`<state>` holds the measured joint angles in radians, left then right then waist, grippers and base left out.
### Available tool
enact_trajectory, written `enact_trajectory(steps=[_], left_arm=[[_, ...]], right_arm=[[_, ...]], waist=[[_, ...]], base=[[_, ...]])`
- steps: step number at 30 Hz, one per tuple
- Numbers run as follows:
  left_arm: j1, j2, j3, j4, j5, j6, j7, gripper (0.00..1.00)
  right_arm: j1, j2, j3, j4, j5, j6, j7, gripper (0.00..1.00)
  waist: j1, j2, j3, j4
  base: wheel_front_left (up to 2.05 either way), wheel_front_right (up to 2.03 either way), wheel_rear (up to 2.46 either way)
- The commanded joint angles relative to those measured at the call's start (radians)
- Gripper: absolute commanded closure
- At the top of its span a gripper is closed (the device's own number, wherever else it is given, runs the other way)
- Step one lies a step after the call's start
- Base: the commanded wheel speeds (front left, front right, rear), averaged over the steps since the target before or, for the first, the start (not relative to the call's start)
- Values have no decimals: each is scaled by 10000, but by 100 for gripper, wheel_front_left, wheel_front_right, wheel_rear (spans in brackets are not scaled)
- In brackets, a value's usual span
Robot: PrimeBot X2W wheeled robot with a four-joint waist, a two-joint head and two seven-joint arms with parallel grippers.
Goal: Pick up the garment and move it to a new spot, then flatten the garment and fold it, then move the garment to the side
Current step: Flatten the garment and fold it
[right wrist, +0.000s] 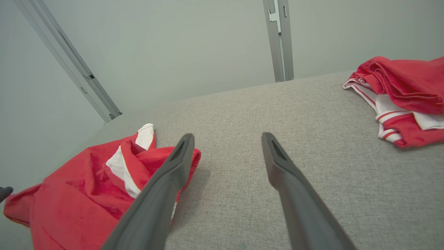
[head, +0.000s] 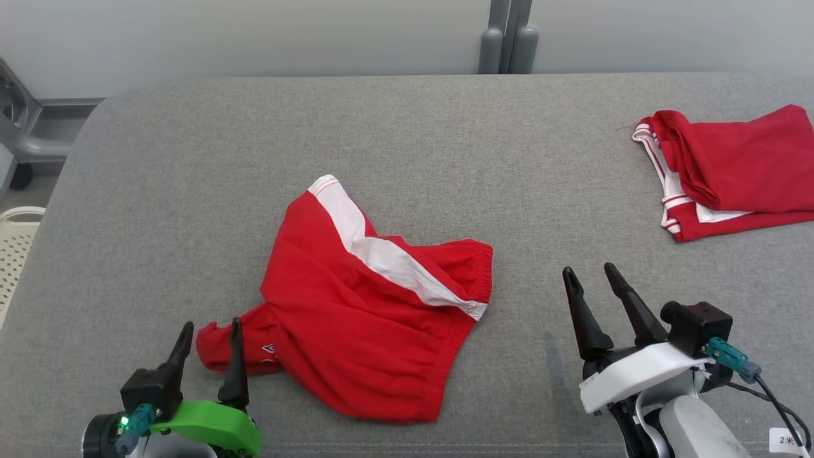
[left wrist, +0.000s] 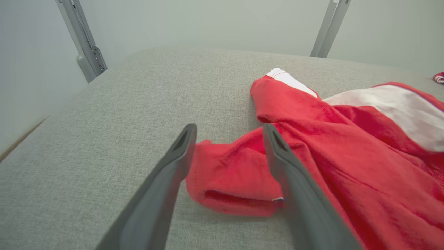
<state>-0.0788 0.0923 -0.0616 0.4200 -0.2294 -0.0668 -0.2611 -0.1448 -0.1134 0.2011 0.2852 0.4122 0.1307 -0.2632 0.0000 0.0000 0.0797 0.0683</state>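
**Red garment [head: 356, 305] lies rumpled between the two grippers**

The garment is bright red with a broad white stripe running across its upper part and a gathered, elastic-looking edge on the side nearer the right gripper [head: 590, 270]. It lies in loose folds and creases on the grey fabric-covered counter [head: 445, 146], not flat. A small white mark shows on the narrow tail of cloth that reaches towards the left gripper [head: 212, 324].

The left gripper's fingers stand wide apart. The red tail lies on the counter between and just beyond them. In the left wrist view one finger overlaps the cloth's edge, but the cloth is not pinched. The bulk of the garment spreads away ahead of these fingers and to their right.

The right gripper's fingers are also spread wide, with nothing in them and bare counter between them. The garment lies to their left, its elastic edge near them. A second red-and-white pile of cloth [head: 731, 172] lies well beyond them to their right.
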Motion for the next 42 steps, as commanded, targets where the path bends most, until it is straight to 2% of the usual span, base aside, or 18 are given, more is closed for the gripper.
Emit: enact_trajectory(steps=[1,7,14,24,34,35,36,37,42], left_arm=[[-49,-5,151,-334,148,84,-38,0],[162,-110,382,-1313,412,166,-36,0],[451,-284,475,-2325,705,137,-36,0],[546,-388,421,-2690,799,117,-37,0],[468,-415,314,-2687,694,197,-37,0],[472,-415,297,-2688,668,202,-37,0],[481,-416,296,-2687,657,212,-37,0],[482,-417,287,-2680,635,228,-37,0],[458,-418,344,-2702,546,270,-37,0]], right_arm=[[-44,-72,-5,38,67,-1,-41,0],[-53,-84,193,235,124,-1,-41,0],[-255,-200,932,1047,529,-1,-19,0],[-965,-359,2202,2474,1189,-1,189,0],[-2144,-209,3257,4169,1736,-1,75,0],[-2238,-207,3297,4288,1798,-1,59,18],[-2322,-196,3365,4385,1844,-1,38,69],[-2415,-191,3431,4468,1882,-1,20,100],[-2757,-246,3504,4452,2191,-1,-33,100]], waist=[[0,0,8,80],[0,0,-29,316],[0,0,-135,617],[0,0,-85,1034],[0,0,-20,1473],[0,0,-8,1511],[0,0,8,1538],[0,0,26,1563],[0,0,108,1557]], base=[[0,0,0],[0,0,0],[0,0,0],[0,0,0],[0,0,0],[0,0,0],[0,0,0],[0,0,0],[0,0,0]])
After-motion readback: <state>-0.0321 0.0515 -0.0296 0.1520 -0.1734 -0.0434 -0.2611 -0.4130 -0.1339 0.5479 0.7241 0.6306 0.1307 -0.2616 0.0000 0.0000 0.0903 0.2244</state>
